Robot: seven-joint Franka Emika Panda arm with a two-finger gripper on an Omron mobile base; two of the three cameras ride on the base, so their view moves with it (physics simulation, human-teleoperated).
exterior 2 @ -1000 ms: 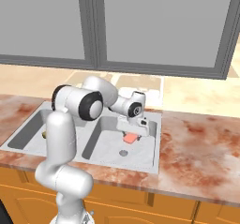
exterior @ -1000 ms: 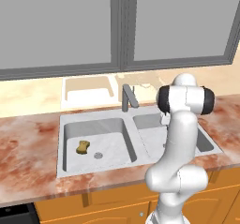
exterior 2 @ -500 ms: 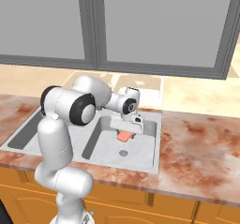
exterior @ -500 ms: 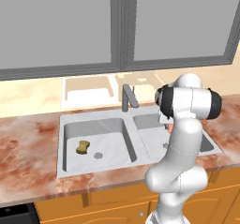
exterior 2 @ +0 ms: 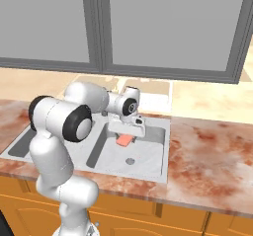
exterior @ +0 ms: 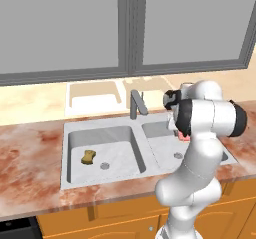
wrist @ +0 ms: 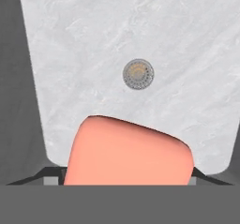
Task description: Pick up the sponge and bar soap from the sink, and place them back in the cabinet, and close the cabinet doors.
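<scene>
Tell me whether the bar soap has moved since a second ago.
Yes. In the right base view the bar soap, in the gripper, has risen away from the sink drain and shifted slightly left.

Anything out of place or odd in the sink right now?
Nothing spilled or damaged. The soap hangs tilted in the jaws above the right basin's drain, off the floor. The sponge lies flat in the left basin beside its drain.
</scene>
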